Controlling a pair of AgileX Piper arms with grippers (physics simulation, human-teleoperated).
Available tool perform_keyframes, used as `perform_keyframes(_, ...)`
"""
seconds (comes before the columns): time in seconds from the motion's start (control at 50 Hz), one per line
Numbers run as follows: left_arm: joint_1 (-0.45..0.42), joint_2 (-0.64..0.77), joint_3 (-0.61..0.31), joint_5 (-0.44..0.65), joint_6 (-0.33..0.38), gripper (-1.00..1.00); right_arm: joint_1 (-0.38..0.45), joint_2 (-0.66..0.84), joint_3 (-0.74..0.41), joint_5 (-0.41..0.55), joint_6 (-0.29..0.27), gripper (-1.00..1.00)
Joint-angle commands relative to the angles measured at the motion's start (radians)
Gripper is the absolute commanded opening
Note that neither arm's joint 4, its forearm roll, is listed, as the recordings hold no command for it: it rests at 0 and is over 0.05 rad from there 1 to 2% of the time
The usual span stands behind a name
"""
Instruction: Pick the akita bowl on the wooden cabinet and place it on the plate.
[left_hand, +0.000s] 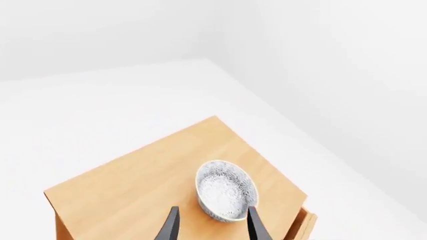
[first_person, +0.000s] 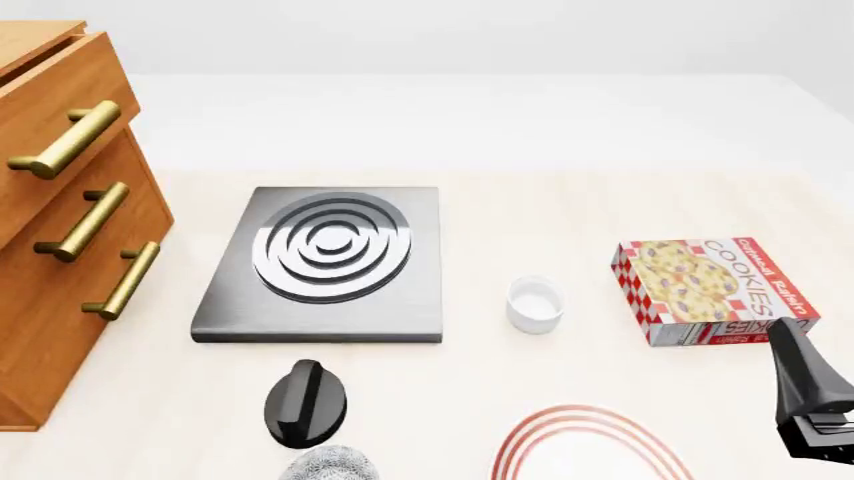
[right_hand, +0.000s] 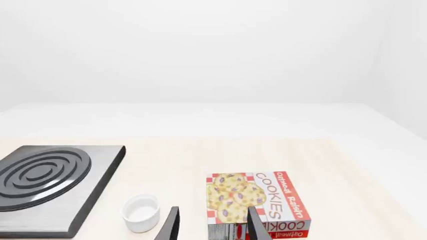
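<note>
Left end effector (left_hand: 212, 227) is the one that matters: its wrist camera looks down on the cabinet (left_hand: 133, 185) top, and the bowl (left_hand: 226, 190) sits just ahead of the fingertips, shifted a bit toward one finger, not centred between them. Fingers spread apart, nothing held, no contact with the bowl that I can see. The bowl is tipped on its side near the cabinet's front corner, above the drawers.

Right end effector (right_hand: 212, 225) is over the table by the cookie box (right_hand: 257, 202) and small white cup (right_hand: 141, 212), fingers also parted and empty. It is well away from the cabinet, so the left arm takes the pick.

The plate (first_person: 587, 450) shows only as red rings at the near table edge, between the two arms. A second speckled bowl (first_person: 327, 465) sits beside the black knob (first_person: 304, 400); ignore it.

Likely next: re-centre on the rim, then descend.
</note>
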Motion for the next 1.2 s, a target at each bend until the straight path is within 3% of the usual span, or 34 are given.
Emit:
perform_keyframes(0.02,0.000,0.045,-0.003,-0.021,-0.008,1.00,0.000,0.000,0.000,0.000,0.000,1.00)
perform_keyframes(1.2,-0.034,0.182,0.003,-0.078,-0.010,1.00,0.001,0.001,0.000,0.000,0.000,1.00)
